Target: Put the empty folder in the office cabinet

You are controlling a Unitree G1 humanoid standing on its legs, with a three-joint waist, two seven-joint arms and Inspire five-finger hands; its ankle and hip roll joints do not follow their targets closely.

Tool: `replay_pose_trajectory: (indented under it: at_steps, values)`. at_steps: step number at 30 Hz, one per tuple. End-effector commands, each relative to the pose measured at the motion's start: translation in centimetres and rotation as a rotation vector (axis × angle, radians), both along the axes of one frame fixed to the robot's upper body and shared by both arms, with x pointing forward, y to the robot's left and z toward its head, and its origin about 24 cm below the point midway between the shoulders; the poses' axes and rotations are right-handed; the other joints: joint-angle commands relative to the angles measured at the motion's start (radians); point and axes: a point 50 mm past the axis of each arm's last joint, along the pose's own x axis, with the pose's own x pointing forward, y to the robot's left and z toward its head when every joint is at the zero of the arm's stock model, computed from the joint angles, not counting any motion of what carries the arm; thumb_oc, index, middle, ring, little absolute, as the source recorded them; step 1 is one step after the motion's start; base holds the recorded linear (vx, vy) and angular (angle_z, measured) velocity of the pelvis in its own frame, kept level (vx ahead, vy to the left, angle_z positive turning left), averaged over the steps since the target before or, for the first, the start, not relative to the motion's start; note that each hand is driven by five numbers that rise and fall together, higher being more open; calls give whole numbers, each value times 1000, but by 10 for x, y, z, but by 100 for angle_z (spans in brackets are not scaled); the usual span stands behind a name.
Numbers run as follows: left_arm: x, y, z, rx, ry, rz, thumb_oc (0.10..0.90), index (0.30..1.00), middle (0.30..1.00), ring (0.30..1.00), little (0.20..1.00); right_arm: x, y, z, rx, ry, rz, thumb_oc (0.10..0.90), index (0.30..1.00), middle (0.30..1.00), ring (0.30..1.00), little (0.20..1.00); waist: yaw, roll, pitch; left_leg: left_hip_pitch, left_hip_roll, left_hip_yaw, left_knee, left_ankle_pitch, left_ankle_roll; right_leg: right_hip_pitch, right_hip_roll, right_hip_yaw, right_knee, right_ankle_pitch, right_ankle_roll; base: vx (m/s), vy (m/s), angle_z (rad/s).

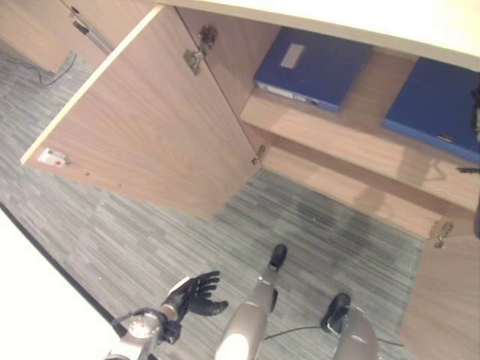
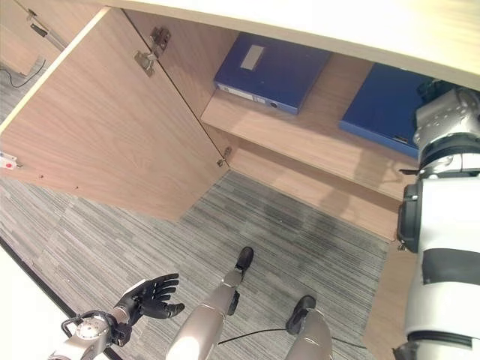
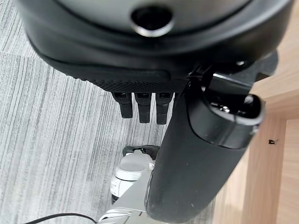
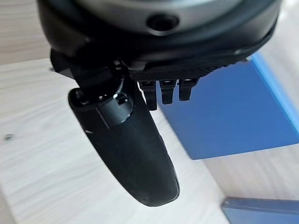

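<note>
Two blue folders lie flat on the shelf [image 1: 352,135] of the open wooden cabinet: one on the left [image 1: 311,67] and one on the right [image 2: 379,105]. My right hand [image 2: 433,91] is raised in front of the cabinet, just beside the right folder's outer edge. In the right wrist view its fingers [image 4: 163,91] hang relaxed and hold nothing, with the blue folder [image 4: 229,116] lying past them on the wood. My left hand [image 1: 196,294] hangs low over the carpet, open and holding nothing.
The left cabinet door [image 1: 150,127] stands wide open and juts out over the grey striped carpet [image 1: 120,240]. The right door [image 1: 442,300] is open at the lower right. A lower shelf [image 1: 360,187] sits under the folders.
</note>
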Motion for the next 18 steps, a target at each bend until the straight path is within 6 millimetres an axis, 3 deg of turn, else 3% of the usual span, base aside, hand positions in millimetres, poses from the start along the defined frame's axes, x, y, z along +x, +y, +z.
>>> replay_pose_trajectory:
  at_steps: [1,3,4,5,10,18]
  values:
    - [-1,29,9,31,-24,65,800,900,900,900,900,-7,-5,21,-94,-203,-12,800,900,900,900,900,4,-29,-66,63,89,42,-4,-171,-50,80,-2,65,-102,10,83,0,0,0]
    - [-1,27,8,18,-27,71,800,900,900,900,900,-4,1,5,-83,-226,6,800,900,900,900,900,-1,-33,-60,68,91,43,-9,-170,-49,85,0,64,-114,16,84,-14,9,-8]
    - [1,27,8,4,-39,88,800,900,900,900,900,-3,6,-17,-179,-172,20,582,573,573,573,573,-13,-40,-54,75,94,47,-15,-167,-48,93,3,62,-131,26,85,-19,11,-11]
    - [0,27,8,6,-36,88,800,900,900,900,900,-3,6,-19,-178,-168,19,400,300,300,300,300,-13,-41,-56,77,94,47,-17,-167,-48,96,3,61,-133,27,85,-21,10,-7]
    - [-3,28,5,3,-42,120,800,900,900,900,900,-7,7,-47,-431,22,-14,400,300,300,300,300,-29,-46,-49,90,100,54,-34,-155,-47,101,10,62,-164,48,83,-1,9,-2]
    - [-9,25,0,4,-34,122,800,900,900,900,900,-13,0,-50,-601,111,-40,400,300,300,300,300,-39,-43,-38,87,105,68,-20,-159,-45,96,13,85,-171,54,84,3,9,-10]
